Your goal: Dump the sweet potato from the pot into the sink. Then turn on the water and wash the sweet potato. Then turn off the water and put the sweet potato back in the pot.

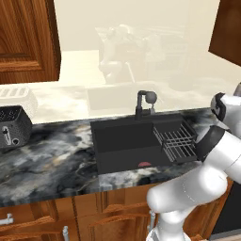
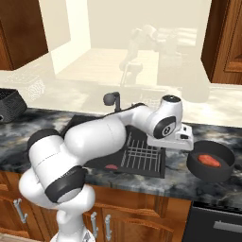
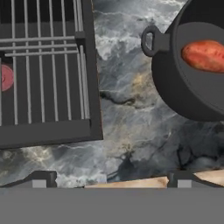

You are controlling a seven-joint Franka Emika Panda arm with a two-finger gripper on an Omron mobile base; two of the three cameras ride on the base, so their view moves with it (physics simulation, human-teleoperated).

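**Pot not yet grasped, sweet potato inside it**

Left to right along the counter (image 1: 56,164): a black toaster (image 1: 13,127) near the left end, then the sink (image 1: 122,141) with its black faucet (image 1: 143,104) at the back edge and a wire rack (image 1: 176,140) in its right half. A round red drain (image 1: 144,164) lies in the basin floor. Right of the sink, close to the counter's front edge, stands the pot (image 2: 211,163) with the sweet potato (image 2: 208,160) lying in it, so step one is not done.

The gripper (image 3: 109,179) hangs over bare counter between the rack and the pot, touching neither. Its two tips sit far apart at the bottom of the hand view with nothing between them: spread, empty.

Risks, as I judge them: the pot's small side handle (image 3: 151,40) is a thin target, and a grab that is off-centre could let the pot swing or slip. The pot sits near the front edge, so a nudge could push it off. When tipping, the rack covers the near part of the basin, so the potato could land on the wires or bounce out onto the counter.
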